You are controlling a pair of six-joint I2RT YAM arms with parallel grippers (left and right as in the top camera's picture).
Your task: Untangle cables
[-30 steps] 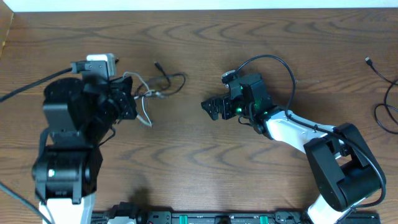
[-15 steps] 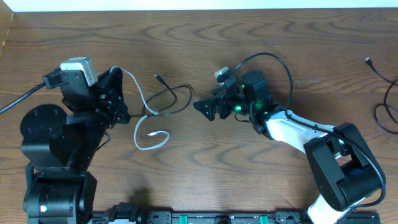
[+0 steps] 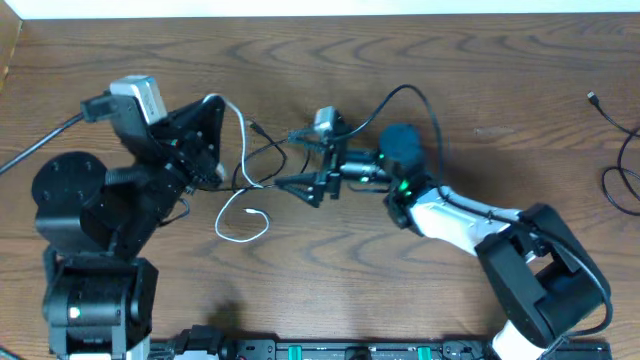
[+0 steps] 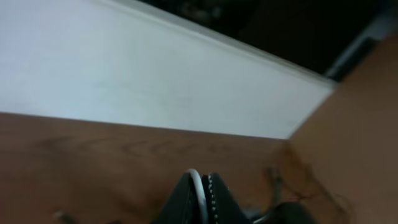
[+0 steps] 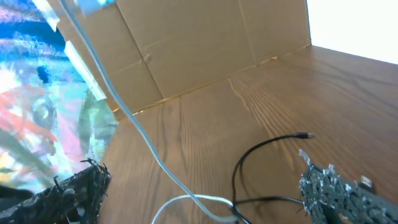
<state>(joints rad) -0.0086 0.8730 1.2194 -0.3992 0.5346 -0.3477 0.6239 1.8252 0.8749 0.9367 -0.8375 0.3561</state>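
Observation:
My left gripper (image 3: 215, 150) is raised off the table and shut on the white cable (image 3: 243, 140). The cable arcs over it and drops to a loose loop on the wood. In the left wrist view the white cable (image 4: 196, 182) is pinched between the closed fingers (image 4: 217, 199). A thin black cable (image 3: 265, 150) crosses the white one just right of it. My right gripper (image 3: 298, 160) is open wide, one finger on each side of the crossing. In the right wrist view the white cable (image 5: 155, 158) and the black cable (image 5: 239, 168) lie between the fingers (image 5: 336, 193), untouched.
More black cables (image 3: 618, 150) lie at the table's far right edge. A cardboard wall (image 5: 186, 43) stands along the table's left side. A white board (image 4: 155, 87) runs along the back edge.
My left gripper has lifted the white cable, pulling it out into a long arc. My right gripper has moved left to the tangle and opened wide.

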